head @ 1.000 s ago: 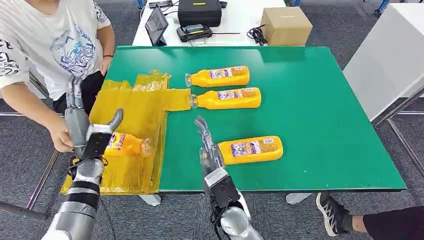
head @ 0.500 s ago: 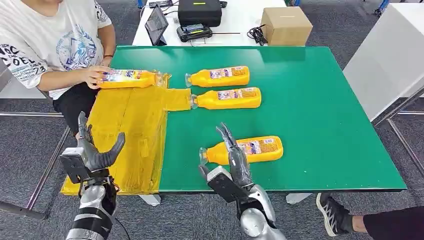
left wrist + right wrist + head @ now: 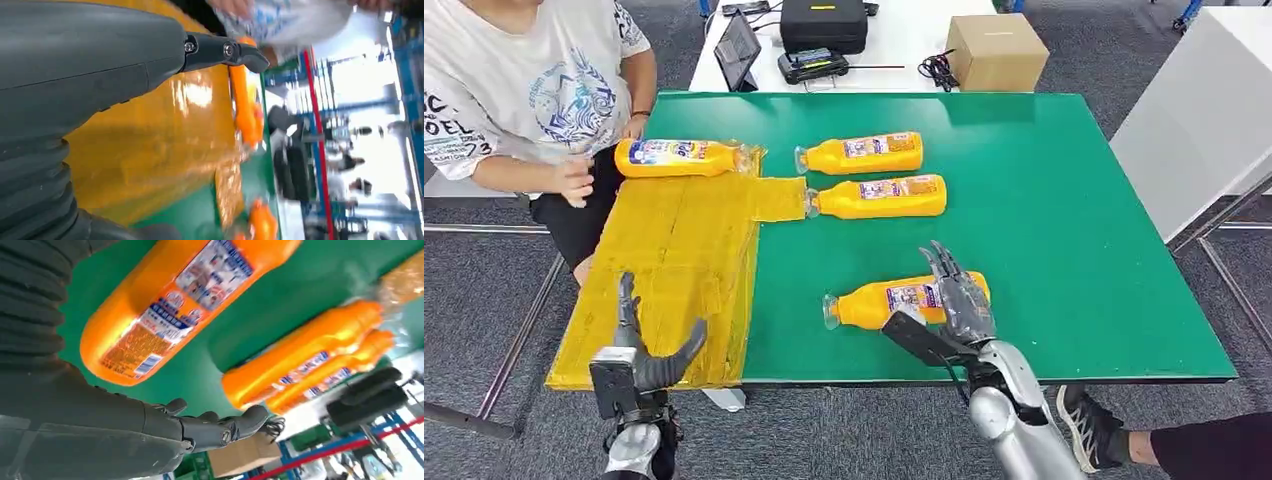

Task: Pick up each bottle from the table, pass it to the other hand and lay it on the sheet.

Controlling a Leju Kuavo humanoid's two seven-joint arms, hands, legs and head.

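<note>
The right hand (image 3: 959,300) hovered over the nearest bottle (image 3: 894,300) on the green worktop (image 3: 1064,200), its fingers (image 3: 944,270) spread and holding nothing, the bottle just under them. The left hand (image 3: 639,355) hung open and empty beside the yellow sheet (image 3: 684,260). One bottle on the sheet (image 3: 679,157) lay well beyond its fingers, near a person's hand (image 3: 574,180).

A green table (image 3: 1064,200) carries a yellow sheet (image 3: 679,270) at its left side. Three orange bottles (image 3: 859,153) lie on the green; a fourth bottle (image 3: 679,157) rests on the sheet
</note>
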